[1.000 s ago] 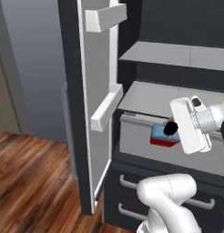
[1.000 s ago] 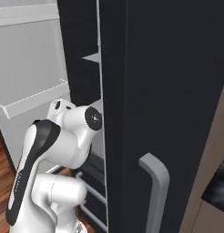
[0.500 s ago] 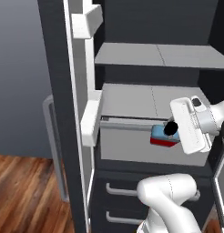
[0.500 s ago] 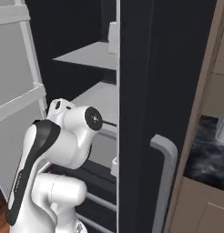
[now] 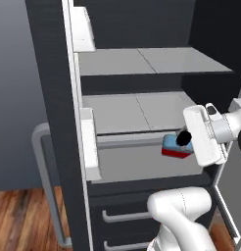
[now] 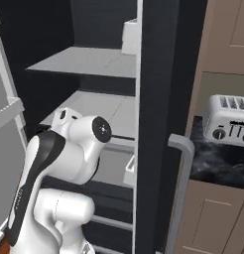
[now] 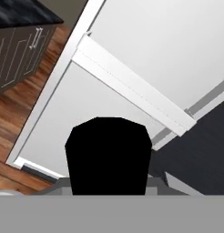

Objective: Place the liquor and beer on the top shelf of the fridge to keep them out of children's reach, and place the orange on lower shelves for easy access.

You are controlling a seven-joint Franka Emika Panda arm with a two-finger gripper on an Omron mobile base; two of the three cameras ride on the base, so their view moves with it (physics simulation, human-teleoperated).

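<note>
**Liquor bottle in my gripper, in front of the open fridge**

My gripper (image 5: 187, 143) was clamped on the liquor (image 5: 175, 146), which lay tipped on its side in my hold. In the left base view its red body and pale-blue end stuck out to the left of my white hand, with the black cap (image 5: 183, 138) dark against them. The bottle hung in the air in front of the fridge (image 5: 54, 98), level with the lower shelves (image 5: 137, 110); seen from that side it overlapped the grey rail (image 5: 127, 141) along the front edge of one slab. I could not tell whether it touched the rail or sat short of it.

The top shelf (image 5: 156, 60) stood above my hand, a pale slab with a thin seam across it, with nothing visible on it. White door bins (image 5: 89, 147) lined the open door on the left.

In the hand view the cap (image 7: 108, 154) rose as a broad black block straight ahead of the camera, with the inner face of the fridge door and a white door bin (image 7: 132, 86) behind it, and wooden floor (image 7: 22, 104) beyond the door's edge.

In the right base view my arm's white elbow stood before the shelves, and a toaster (image 6: 228, 119) sat on the dark counter (image 6: 218, 163) to the right of the fridge.
</note>
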